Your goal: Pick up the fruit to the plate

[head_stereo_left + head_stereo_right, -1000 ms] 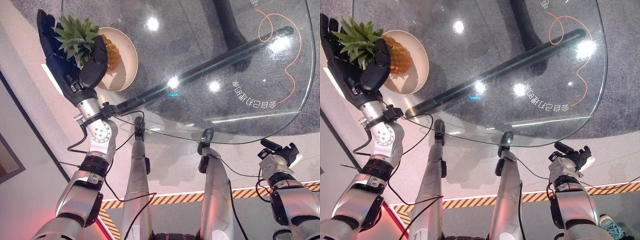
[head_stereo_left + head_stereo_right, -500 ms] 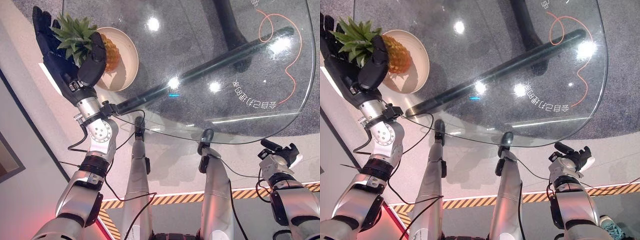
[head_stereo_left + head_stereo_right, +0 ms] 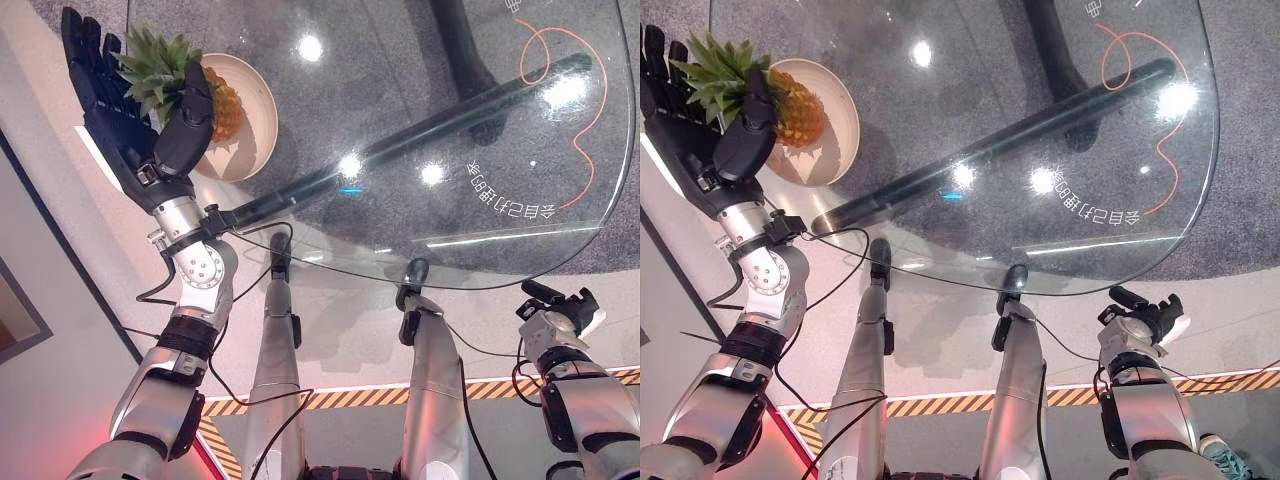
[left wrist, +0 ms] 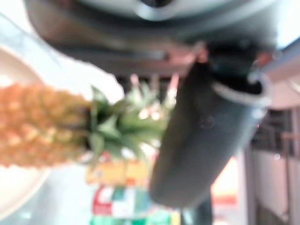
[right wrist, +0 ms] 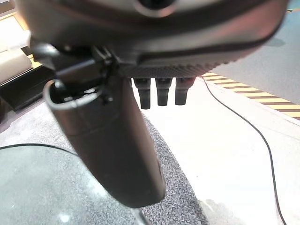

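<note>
On the plate (image 3: 252, 115) stands the pineapple (image 3: 215, 100), left robot hand (image 3: 125, 125) beside it.

Upper left of the frame: the pineapple (image 3: 205, 95) stands upright in the plate (image 3: 255, 120), orange-gold scaly body resting in the dish, green spiky crown (image 3: 155, 70) pointing up, seen past the rim toward the left edge. The plate is shallow, round and cream-coloured, and sits flat on the glass table near its left edge. In the left wrist view the fruit (image 4: 40, 124) appears sideways, its body over the pale plate (image 4: 18, 192) and its leaves fanning out beyond it.
</note>
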{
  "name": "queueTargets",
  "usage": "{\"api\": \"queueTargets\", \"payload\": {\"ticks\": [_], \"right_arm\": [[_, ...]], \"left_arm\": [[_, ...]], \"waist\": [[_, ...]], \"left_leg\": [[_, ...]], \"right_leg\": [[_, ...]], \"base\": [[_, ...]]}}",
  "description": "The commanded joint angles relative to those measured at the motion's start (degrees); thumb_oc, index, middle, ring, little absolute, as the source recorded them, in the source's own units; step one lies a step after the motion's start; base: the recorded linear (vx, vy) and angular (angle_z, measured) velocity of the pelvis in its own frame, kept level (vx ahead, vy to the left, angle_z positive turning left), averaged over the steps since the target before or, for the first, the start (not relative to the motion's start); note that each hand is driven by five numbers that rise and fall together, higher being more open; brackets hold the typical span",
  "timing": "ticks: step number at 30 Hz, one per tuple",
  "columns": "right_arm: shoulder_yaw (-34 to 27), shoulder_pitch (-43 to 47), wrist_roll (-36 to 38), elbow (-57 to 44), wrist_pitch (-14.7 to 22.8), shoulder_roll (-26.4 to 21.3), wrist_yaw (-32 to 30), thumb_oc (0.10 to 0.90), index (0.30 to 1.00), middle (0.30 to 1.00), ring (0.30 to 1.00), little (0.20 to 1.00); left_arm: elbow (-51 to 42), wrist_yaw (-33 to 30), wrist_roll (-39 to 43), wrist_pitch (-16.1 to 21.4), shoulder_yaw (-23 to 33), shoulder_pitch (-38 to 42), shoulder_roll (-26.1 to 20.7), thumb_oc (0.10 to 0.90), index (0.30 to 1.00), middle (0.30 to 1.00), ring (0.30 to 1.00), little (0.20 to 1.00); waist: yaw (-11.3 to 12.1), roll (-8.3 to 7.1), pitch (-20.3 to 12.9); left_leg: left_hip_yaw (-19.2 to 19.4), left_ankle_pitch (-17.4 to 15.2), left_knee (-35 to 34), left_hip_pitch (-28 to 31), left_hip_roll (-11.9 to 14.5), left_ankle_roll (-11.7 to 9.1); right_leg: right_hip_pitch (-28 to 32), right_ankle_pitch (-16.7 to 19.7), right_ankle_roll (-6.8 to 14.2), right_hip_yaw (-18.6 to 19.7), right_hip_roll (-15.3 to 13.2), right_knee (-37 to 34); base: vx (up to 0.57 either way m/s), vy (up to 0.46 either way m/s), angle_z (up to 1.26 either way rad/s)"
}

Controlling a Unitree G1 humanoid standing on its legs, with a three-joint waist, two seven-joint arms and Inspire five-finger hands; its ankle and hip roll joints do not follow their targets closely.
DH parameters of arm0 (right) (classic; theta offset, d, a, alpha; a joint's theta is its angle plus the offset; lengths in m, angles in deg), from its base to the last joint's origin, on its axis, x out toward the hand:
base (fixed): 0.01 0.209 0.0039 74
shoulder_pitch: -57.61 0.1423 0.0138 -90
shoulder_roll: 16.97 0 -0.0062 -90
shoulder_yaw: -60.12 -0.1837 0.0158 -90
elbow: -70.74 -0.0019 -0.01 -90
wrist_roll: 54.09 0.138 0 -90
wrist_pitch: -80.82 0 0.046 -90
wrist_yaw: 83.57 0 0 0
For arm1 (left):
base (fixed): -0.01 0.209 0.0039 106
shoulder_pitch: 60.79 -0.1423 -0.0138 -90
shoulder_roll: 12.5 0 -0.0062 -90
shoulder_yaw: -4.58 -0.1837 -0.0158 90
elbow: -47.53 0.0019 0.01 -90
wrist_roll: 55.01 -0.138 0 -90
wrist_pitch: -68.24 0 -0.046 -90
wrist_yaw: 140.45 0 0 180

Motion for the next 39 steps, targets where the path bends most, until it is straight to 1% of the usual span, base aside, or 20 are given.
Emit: {"api": "queueTargets", "payload": {"ticks": [1, 4, 5, 6, 13, 14, 16, 18, 19, 22, 24, 25, 26, 29, 32, 34, 35, 36, 38, 39], "right_arm": [[-0.84, -1.6, -0.78, -0.1, 1.9, -1.21, -2.47, 0.8, 0.9, 0.9, 0.9, 0.9], [-0.92, -1.71, -0.73, -0.1, 1.92, -1.07, -2.45, 0.8, 0.9, 0.9, 0.9, 0.9], [-1.04, -1.55, -0.7, -0.13, 1.96, -0.99, -2.55, 0.8, 0.9, 0.9, 0.9, 0.9], [-0.95, -1.94, -0.54, -0.05, 1.97, -1.0, -2.39, 0.8, 0.9, 0.9, 0.9, 0.9], [-1.21, -2.67, -0.3, 0.06, 2.14, -0.78, -2.22, 0.8, 0.9, 0.9, 0.9, 0.9], [-1.34, -2.74, -0.28, -0.05, 2.14, -0.7, -2.22, 0.8, 0.9, 0.9, 0.9, 0.9], [-1.32, -2.89, -0.16, 0.04, 2.05, -0.75, -2.24, 0.8, 0.9, 0.9, 0.9, 0.9], [-1.43, -3.04, -0.04, 0.19, 2.4, -0.68, -2.13, 0.8, 0.9, 0.9, 0.9, 0.9], [-1.43, -3.36, 0.03, 0.3, 2.51, -0.67, -1.94, 0.8, 0.9, 0.9, 0.9, 0.9], [-1.81, -3.53, -0.01, 0.3, 2.62, -0.44, -1.63, 0.8, 0.9, 0.9, 0.9, 0.9], [-1.93, -3.96, 0.24, 0.2, 2.41, -0.44, -1.3, 0.8, 0.9, 0.9, 0.9, 0.9], [-1.97, -4.4, 0.21, 0.11, 2.24, -0.28, -1.09, 0.8, 0.9, 0.9, 0.9, 0.9], [-2.12, -4.74, 0.09, -0.03, 2.18, -0.13, -0.9, 0.8, 0.9, 0.9, 0.9, 0.9], [-2.99, -6.07, -0.47, -0.19, 1.94, 0.44, 0.14, 0.8, 0.9, 0.9, 0.9, 0.9], [-3.88, -9.06, -1.55, -0.83, 2.13, 1.63, 4.79, 0.8, 0.9, 0.9, 0.9, 0.9], [-4.17, -11.04, -2.19, -1.45, 0.92, 2.36, 7.53, 0.8, 0.9, 0.9, 0.9, 0.9], [-4.26, -13.42, -2.9, -1.42, -0.55, 2.76, 10.18, 0.8, 0.9, 0.9, 0.9, 0.9], [-4.4, -15.16, -3.66, -1.26, -1.4, 2.79, 12.09, 0.8, 0.9, 0.9, 0.9, 0.9], [-4.98, -20.03, -4.79, -0.5, -2.81, 2.65, 16.26, 0.8, 0.9, 0.9, 0.9, 0.9], [-5.37, -21.31, -5.55, -0.14, -3.16, 2.72, 17.78, 0.8, 0.9, 0.9, 0.9, 0.9]], "left_arm": [[-5.79, -0.02, -4.14, 3.63, 4.56, 3.32, -2.93, 0.8, 0.9, 0.9, 0.9, 0.9], [-5.85, 0.51, -3.97, 3.4, 4.53, 2.87, -2.96, 0.8, 0.9, 0.9, 0.9, 0.9], [-6.01, 0.47, -3.98, 3.24, 4.59, 2.93, -2.99, 0.8, 0.9, 0.9, 0.9, 0.9], [-6.06, 0.67, -3.72, 3.24, 4.7, 2.35, -3.0, 0.8, 0.9, 0.9, 0.9, 0.9], [-6.83, 1.43, -3.5, 2.84, 5.26, 1.23, -3.5, 0.8, 0.9, 0.9, 0.9, 0.9], [-7.35, 1.44, -3.28, 2.65, 5.64, 1.0, -3.7, 0.8, 0.9, 0.9, 0.9, 0.9], [-7.95, 1.45, -2.99, 2.55, 5.96, 0.69, -3.86, 0.8, 0.9, 0.9, 0.9, 0.9], [-8.45, 1.62, -2.74, 2.48, 6.16, 0.75, -4.08, 0.8, 0.9, 0.9, 0.9, 0.9], [-8.56, 1.76, -2.62, 2.46, 6.19, 0.51, -4.1, 0.8, 0.9, 0.9, 0.9, 0.9], [-9.6, 2.75, -2.22, 1.94, 6.6, 0.6, -4.23, 0.8, 0.9, 0.9, 0.9, 0.9], [-10.7, 4.74, -0.51, 1.22, 6.9, 0.33, -4.74, 0.8, 0.9, 0.9, 0.9, 0.9], [-11.26, 6.61, 1.15, 0.75, 7.06, -0.2, -4.81, 0.8, 0.9, 0.9, 0.9, 0.9], [-11.86, 8.39, 2.72, -0.07, 7.22, -0.57, -4.89, 0.8, 0.9, 0.9, 0.9, 0.9], [-12.66, 14.21, 8.67, -5.29, 7.53, -2.12, -5.23, 0.8, 0.9, 0.9, 0.9, 0.9], [-11.7, 20.05, 16.52, -9.8, 9.01, -5.68, -4.81, 0.8, 0.9, 0.9, 0.9, 0.9], [-10.74, 23.43, 18.14, -11.47, 10.01, -7.62, -4.79, 0.8, 0.9, 0.9, 0.9, 0.9], [-9.91, 24.0, 18.5, -12.54, 10.61, -9.38, -4.74, 0.8, 0.9, 0.9, 0.9, 0.9], [-9.36, 25.19, 18.56, -13.8, 10.92, -10.63, -4.77, 0.8, 0.9, 0.9, 0.9, 0.9], [-7.59, 28.08, 19.7, -18.5, 11.46, -14.51, -4.42, 0.8, 0.9, 0.9, 0.9, 0.9], [-6.39, 28.64, 20.3, -19.95, 11.51, -15.51, -4.38, 0.8, 0.9, 0.9, 0.9, 0.9]], "waist": [[0.58, -2.68, -1.33], [0.85, -2.86, -1.33], [0.94, -2.92, -1.33], [1.14, -3.04, -1.33], [1.82, -3.5, -1.33], [1.99, -3.64, -1.33], [2.2, -3.72, -1.33], [2.24, -3.68, -1.33], [2.27, -3.69, -1.33], [2.43, -3.79, -1.33], [2.61, -3.91, -1.33], [2.69, -4.02, -1.33], [2.74, -4.04, -1.33], [2.74, -3.95, -1.33], [2.78, -4.07, -1.33], [2.69, -4.26, -1.34], [2.58, -4.35, -2.66], [2.45, -4.36, -3.93], [2.26, -4.23, -7.19], [2.13, -4.16, -8.07]], "left_leg": [[3.42, -8.03, 4.79, 2.13, -6.35, 4.97], [3.26, -8.15, 5.09, 2.54, -6.26, 4.96], [3.21, -7.6, 5.09, 2.14, -6.25, 5.0], [3.21, -8.29, 5.48, 2.77, -6.14, 4.95], [2.9, -8.37, 5.47, 3.99, -5.76, 4.68], [2.77, -7.68, 4.99, 4.17, -5.81, 4.71], [2.78, -8.19, 4.72, 5.35, -5.7, 4.6], [2.72, -7.62, 4.47, 5.39, -5.68, 4.59], [2.72, -8.17, 4.6, 5.91, -5.65, 4.54], [2.69, -7.71, 4.29, 6.37, -5.66, 4.59], [2.79, -7.81, 4.14, 7.27, -5.55, 4.58], [2.93, -8.51, 4.07, 8.42, -5.43, 4.48], [3.04, -8.56, 3.86, 9.06, -5.34, 4.44], [3.43, -8.25, 3.13, 11.63, -5.32, 4.31], [4.01, -7.93, 0.48, 18.41, -5.42, 4.05], [4.46, -7.59, -1.32, 22.13, -5.31, 3.91], [4.88, -7.87, -2.83, 24.89, -5.13, 3.73], [5.13, -7.23, -4.19, 26.21, -5.05, 3.71], [5.73, -6.65, -7.76, 30.32, -4.89, 3.62], [5.98, -6.41, -8.98, 31.7, -4.87, 3.62]], "right_leg": [[7.33, 10.1, -2.32, -3.16, 5.47, -15.32], [7.81, 9.68, -2.45, -3.33, 5.64, -14.65], [7.58, 10.05, -2.54, -3.52, 5.62, -14.63], [8.27, 9.23, -2.52, -3.57, 5.66, -14.06], [9.99, 8.39, -2.67, -4.12, 5.65, -13.58], [10.35, 8.91, -2.72, -4.21, 5.72, -14.04], [11.61, 8.18, -2.64, -4.22, 5.73, -14.05], [11.79, 8.51, -2.74, -4.26, 5.72, -14.26], [12.26, 7.97, -2.68, -4.21, 5.7, -14.02], [12.9, 8.28, -2.68, -4.33, 5.61, -14.31], [13.8, 8.17, -2.58, -4.4, 5.47, -14.39], [14.87, 7.49, -2.46, -4.34, 5.41, -14.32], [15.51, 7.45, -2.42, -4.34, 5.32, -14.54], [18.04, 8.08, -2.17, -4.14, 4.96, -15.72], [24.7, 9.05, -1.25, -3.8, 3.98, -19.19], [28.5, 9.62, -0.97, -3.72, 3.61, -21.35], [31.22, 9.65, -0.71, -3.54, 3.41, -23.05], [32.6, 10.51, -0.57, -3.48, 3.19, -24.63], [36.76, 11.79, 0.08, -3.37, 2.8, -28.43], [38.07, 12.23, 0.3, -3.38, 2.72, -29.58]], "base": [[-0.01, -0.044, 0.07], [-0.02, -0.031, 0.06], [-0.01, -0.03, 0.04], [-0.01, -0.035, 0.03], [0.0, -0.03, 0.04], [-0.02, -0.019, 0.08], [0.0, -0.022, 0.06], [0.0, -0.003, 0.03], [0.0, 0.0, 0.0], [0.0, -0.01, 0.02], [0.01, -0.029, 0.1], [0.01, -0.021, 0.14], [0.02, -0.02, 0.17], [0.02, -0.004, 0.06], [0.09, 0.036, 0.01], [0.13, 0.056, -0.02], [0.19, 0.063, -0.03], [0.24, 0.075, -0.05], [0.22, 0.077, -0.05], [0.23, 0.076, -0.07]]}}
